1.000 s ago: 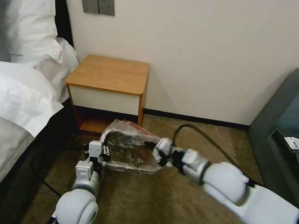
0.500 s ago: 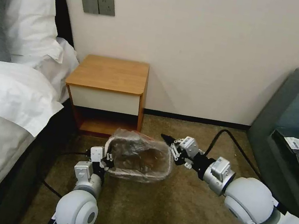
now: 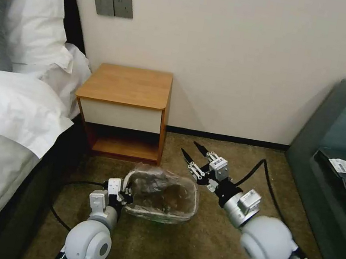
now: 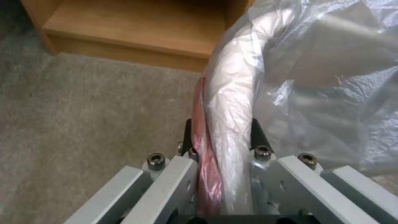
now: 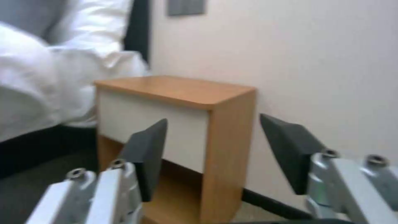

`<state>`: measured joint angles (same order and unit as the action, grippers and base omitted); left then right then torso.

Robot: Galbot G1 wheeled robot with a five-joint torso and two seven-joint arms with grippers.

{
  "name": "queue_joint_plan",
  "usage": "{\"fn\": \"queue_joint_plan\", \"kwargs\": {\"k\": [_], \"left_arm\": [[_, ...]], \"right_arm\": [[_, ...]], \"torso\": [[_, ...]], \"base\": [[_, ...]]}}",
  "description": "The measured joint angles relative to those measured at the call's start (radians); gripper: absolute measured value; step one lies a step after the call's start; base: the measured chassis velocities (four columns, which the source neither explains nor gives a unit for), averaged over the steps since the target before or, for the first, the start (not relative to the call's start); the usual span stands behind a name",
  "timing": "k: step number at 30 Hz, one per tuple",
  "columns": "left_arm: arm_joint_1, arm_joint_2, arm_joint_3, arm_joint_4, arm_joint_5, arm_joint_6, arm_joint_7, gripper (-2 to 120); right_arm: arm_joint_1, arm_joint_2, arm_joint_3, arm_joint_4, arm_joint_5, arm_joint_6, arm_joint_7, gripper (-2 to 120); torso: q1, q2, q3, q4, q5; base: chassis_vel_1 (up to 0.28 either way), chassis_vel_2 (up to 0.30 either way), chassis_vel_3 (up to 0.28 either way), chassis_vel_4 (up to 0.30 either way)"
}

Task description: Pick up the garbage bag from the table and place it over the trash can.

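The right gripper has lifted clear, fingers spread. The left gripper pinches the bag over the bin's rim. The film looks light and slippery, best taken at its pink band.

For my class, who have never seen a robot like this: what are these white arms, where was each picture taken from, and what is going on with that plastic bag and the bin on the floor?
It is a wheeled robot with two arms ending in grippers. The wide picture comes from a camera on its head; the two close-ups come from cameras on its wrists. On the carpet stands a clear trash can, with a thin garbage bag draped over its rim. The left gripper sits at the bin's edge: its wrist view shows the fingers on either side of the film-covered rim and the bag's pink band. The right gripper hangs open above the carpet beside the bin, holding nothing. Behind stands the wooden table, its top bare.
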<state>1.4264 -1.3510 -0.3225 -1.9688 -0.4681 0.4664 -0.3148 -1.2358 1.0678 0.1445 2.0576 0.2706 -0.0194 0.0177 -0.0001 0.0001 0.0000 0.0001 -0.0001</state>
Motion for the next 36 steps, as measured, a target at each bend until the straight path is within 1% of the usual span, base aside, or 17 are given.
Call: {"fn": "queue_joint_plan", "kwargs": {"k": [1, 3, 4, 6, 8, 9, 11, 14, 18, 21, 22, 25, 26, 29, 34, 35, 36], "left_arm": [[0.000, 0.000, 0.000, 0.000, 0.000, 0.000, 0.000, 5], [-0.011, 0.001, -0.001, 0.045, 0.016, -0.029, 0.014, 5], [-0.011, 0.001, -0.001, 0.045, 0.016, -0.029, 0.014, 5], [-0.011, 0.001, 0.000, 0.060, 0.023, -0.041, 0.025, 5], [-0.011, 0.001, 0.000, 0.062, 0.023, -0.043, 0.026, 5], [-0.011, 0.001, 0.002, 0.071, 0.027, -0.053, 0.036, 5], [-0.012, 0.001, 0.004, 0.080, 0.031, -0.063, 0.046, 5], [-0.014, 0.001, 0.007, 0.088, 0.036, -0.071, 0.057, 7], [-0.016, 0.003, 0.011, 0.085, 0.039, -0.087, 0.074, 23], [-0.010, 0.009, 0.009, 0.067, 0.057, -0.131, 0.090, 37], [-0.010, 0.009, 0.009, 0.067, 0.057, -0.131, 0.090, 37], [-0.003, 0.015, 0.009, 0.055, 0.071, -0.176, 0.095, 52], [-0.003, 0.015, 0.009, 0.055, 0.071, -0.176, 0.095, 52], [0.004, 0.021, 0.007, 0.052, 0.092, -0.254, 0.103, 66], [0.012, 0.030, -0.001, 0.043, 0.100, -0.312, 0.120, 84], [0.012, 0.030, -0.001, 0.043, 0.100, -0.312, 0.120, 84], [0.014, 0.031, -0.005, 0.044, 0.105, -0.341, 0.137, 89]], "right_arm": [[0.000, 0.000, 0.000, 0.000, 0.000, 0.000, 0.000, 64], [-0.049, 0.083, 0.030, -0.030, -0.046, 0.039, 0.031, 75], [-0.049, 0.083, 0.030, -0.030, -0.046, 0.039, 0.031, 75], [-0.075, 0.120, 0.046, -0.043, -0.077, 0.065, 0.035, 84], [-0.078, 0.124, 0.047, -0.045, -0.080, 0.067, 0.035, 84], [-0.092, 0.148, 0.055, -0.053, -0.096, 0.081, 0.035, 93], [-0.102, 0.169, 0.060, -0.060, -0.107, 0.090, 0.035, 99], [-0.110, 0.185, 0.062, -0.066, -0.119, 0.098, 0.035, 100], [-0.109, 0.198, 0.064, -0.073, -0.138, 0.104, 0.032, 100], [-0.099, 0.203, 0.059, -0.083, -0.148, 0.109, 0.029, 100], [-0.099, 0.203, 0.059, -0.083, -0.148, 0.109, 0.029, 100], [-0.098, 0.215, 0.050, -0.089, -0.156, 0.111, 0.028, 100], [-0.098, 0.215, 0.050, -0.089, -0.156, 0.111, 0.028, 100], [-0.098, 0.223, 0.048, -0.091, -0.160, 0.112, 0.027, 100], [-0.103, 0.247, 0.048, -0.099, -0.171, 0.119, 0.026, 100], [-0.103, 0.247, 0.048, -0.099, -0.171, 0.119, 0.026, 100], [-0.107, 0.260, 0.048, -0.102, -0.177, 0.122, 0.026, 100]], "torso": [[0.000, 0.000, 0.000, 0.0000, 0.0000], [0.000, 0.000, 0.000, -0.0001, 0.0000], [0.000, 0.000, 0.000, -0.0001, 0.0000], [0.000, 0.000, 0.000, -0.0001, -0.0001], [0.000, 0.000, 0.000, 0.0000, -0.0001], [0.000, 0.000, 0.000, 0.0000, 0.0001], [0.000, 0.000, 0.000, 0.0000, 0.0002], [0.000, 0.000, 0.000, 0.0001, 0.0001], [0.000, 0.000, 0.000, -0.0002, -0.0002], [0.000, 0.000, 0.000, -0.0003, -0.0001], [0.000, 0.000, 0.000, -0.0003, -0.0001], [0.000, 0.000, 0.000, -0.0002, 0.0001], [0.000, 0.000, 0.000, -0.0002, 0.0001], [0.000, 0.000, 0.000, -0.0002, 0.0000], [0.000, 0.000, 0.000, -0.0001, 0.0000], [0.000, 0.000, 0.000, -0.0001, 0.0000], [0.000, 0.000, 0.000, -0.0001, 0.0000]], "base": [[0.000, 0.000, 0.000, 0.000], [0.000, 0.000, 0.000, 0.000], [0.000, 0.000, 0.000, 0.000], [0.000, 0.000, 0.000, 0.000], [0.000, 0.000, 0.000, 0.000], [0.000, 0.000, 0.000, 0.000], [0.000, 0.000, 0.000, 0.000], [0.000, 0.000, 0.000, 0.000], [0.000, 0.000, 0.000, 0.000], [0.000, 0.000, 0.000, 0.000], [0.000, 0.000, 0.000, 0.000], [0.000, 0.000, 0.000, 0.000], [0.000, 0.000, 0.000, 0.000], [0.000, 0.000, 0.000, 0.000], [0.000, 0.000, 0.000, 0.000], [0.000, 0.000, 0.000, 0.000], [0.000, 0.000, 0.000, 0.000]]}}
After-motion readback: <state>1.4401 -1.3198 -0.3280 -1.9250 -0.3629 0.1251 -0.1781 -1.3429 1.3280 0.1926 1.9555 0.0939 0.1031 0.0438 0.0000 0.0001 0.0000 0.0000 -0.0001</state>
